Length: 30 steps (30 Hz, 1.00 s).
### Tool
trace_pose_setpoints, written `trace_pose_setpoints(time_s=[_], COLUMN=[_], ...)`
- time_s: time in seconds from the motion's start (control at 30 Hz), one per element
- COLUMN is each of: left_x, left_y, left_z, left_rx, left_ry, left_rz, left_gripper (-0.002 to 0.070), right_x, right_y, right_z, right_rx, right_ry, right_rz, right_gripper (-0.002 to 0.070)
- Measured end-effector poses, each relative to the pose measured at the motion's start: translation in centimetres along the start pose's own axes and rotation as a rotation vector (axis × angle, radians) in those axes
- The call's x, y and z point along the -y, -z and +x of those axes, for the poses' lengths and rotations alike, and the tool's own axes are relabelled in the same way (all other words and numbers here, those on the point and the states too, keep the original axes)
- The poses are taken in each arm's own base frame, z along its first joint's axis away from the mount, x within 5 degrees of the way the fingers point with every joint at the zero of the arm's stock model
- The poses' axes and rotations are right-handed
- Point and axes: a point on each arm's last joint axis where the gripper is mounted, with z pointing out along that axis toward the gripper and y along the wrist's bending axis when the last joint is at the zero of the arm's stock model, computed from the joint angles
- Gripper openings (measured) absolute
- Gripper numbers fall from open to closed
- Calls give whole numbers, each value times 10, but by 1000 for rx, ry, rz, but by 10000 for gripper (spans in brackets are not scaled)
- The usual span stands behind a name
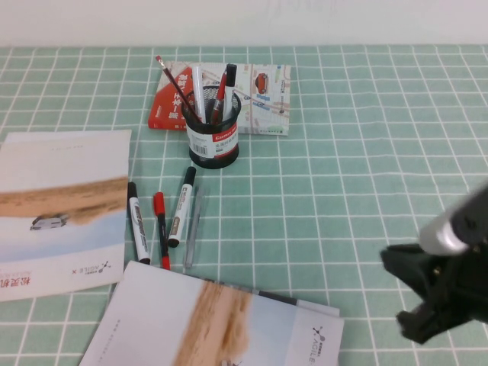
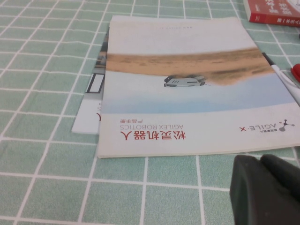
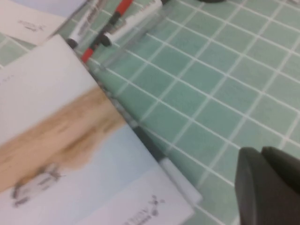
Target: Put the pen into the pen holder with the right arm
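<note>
Even, bright light falls on the green-checked tabletop [image 1: 366,191]; the pen holder [image 1: 213,130] casts only a faint shadow. The right wrist view is blurred, the right arm [image 1: 450,290] beside it soft-edged.

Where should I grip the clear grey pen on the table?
Grip the clear grey pen mid-barrel from straight above, jaws across its width; it lies flat, close beside the white marker. The right gripper, shut, hovers near right; the left gripper is parked in front of a brochure.
</note>
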Motion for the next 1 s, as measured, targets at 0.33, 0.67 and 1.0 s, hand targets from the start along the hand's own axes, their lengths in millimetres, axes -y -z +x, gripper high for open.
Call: trace_pose_setpoints(time_s=[0.33, 0.67, 1.0], left_x=[0, 0, 0], left_y=[0, 0, 0], left_z=[0, 0, 0], left_rx=[0, 0, 0], left_ry=[0, 0, 0], left_rz=[0, 0, 0], left_gripper=[-4, -4, -4], right_x=[38, 35, 29], right_y=[42, 62, 65], right_z=[81, 152, 165], right_rx=[133, 354, 345], right_ry=[-216, -275, -256], right_rz=[269, 477, 471], right_gripper=[-19, -19, -19])
